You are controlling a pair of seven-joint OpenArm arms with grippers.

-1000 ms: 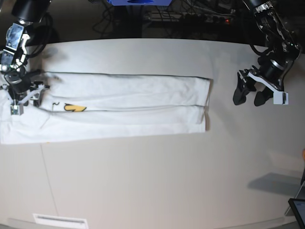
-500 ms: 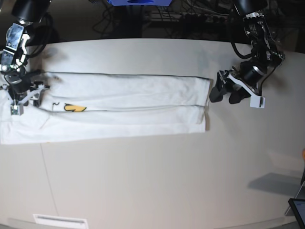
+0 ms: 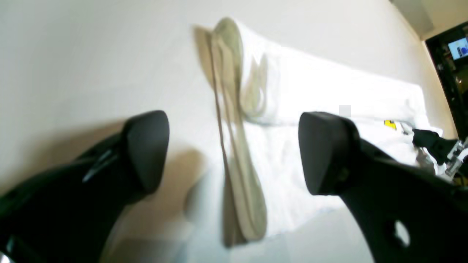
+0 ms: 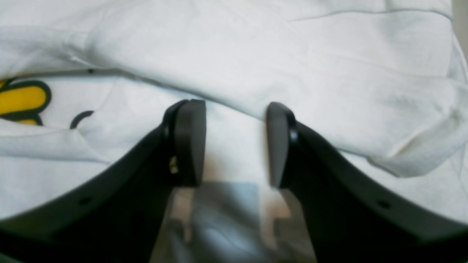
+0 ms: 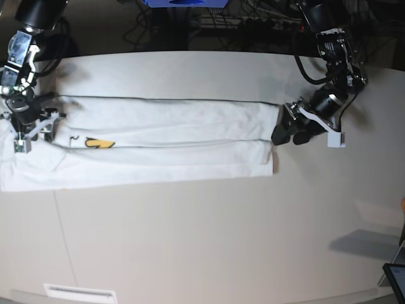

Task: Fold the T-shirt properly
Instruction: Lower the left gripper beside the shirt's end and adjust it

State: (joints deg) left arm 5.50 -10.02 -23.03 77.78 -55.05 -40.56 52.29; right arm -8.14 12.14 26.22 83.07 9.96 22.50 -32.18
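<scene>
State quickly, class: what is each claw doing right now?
Left claw: open, empty, straddling the T-shirt edge.
Right claw: partly open over the T-shirt, empty.

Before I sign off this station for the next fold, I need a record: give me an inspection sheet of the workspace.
Surface: pale table, bare in front of the shirt.
Job's things: T-shirt lies flat, folded into a long band; a bit of yellow print shows.
Clutter: nothing seen on the table.
Grippers: left gripper open at the shirt's hem end; right gripper on the other end, jaws parted, empty.
Cables: dark cables behind the table.
Surroundings: dark background; a screen corner at the edge.
</scene>
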